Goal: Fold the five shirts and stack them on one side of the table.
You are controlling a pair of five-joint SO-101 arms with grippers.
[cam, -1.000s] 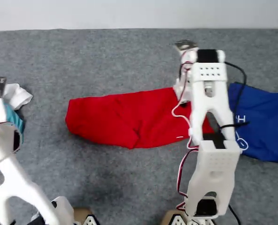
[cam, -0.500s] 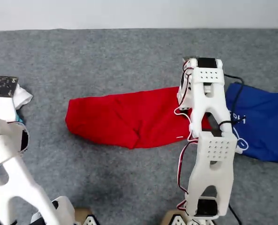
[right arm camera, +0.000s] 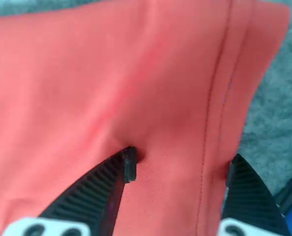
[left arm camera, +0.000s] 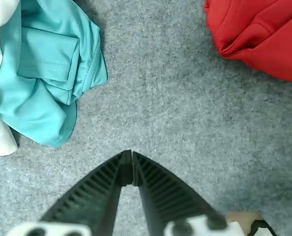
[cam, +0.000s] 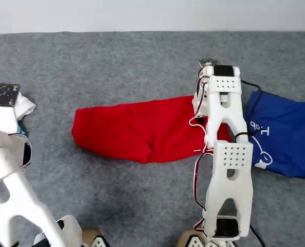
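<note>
Our right claw [right arm camera: 182, 167] gapes wide, tips pressed on the red shirt [cam: 137, 131]. We hold our left claw [left arm camera: 131, 160] closed, empty, near the teal shirt [left arm camera: 42, 73].

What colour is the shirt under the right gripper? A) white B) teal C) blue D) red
D: in the right wrist view the right gripper is open, with both tips pressed onto the red shirt.

White perforated arm [cam: 229, 159], black ribbed tool [left arm camera: 131, 156]
</note>
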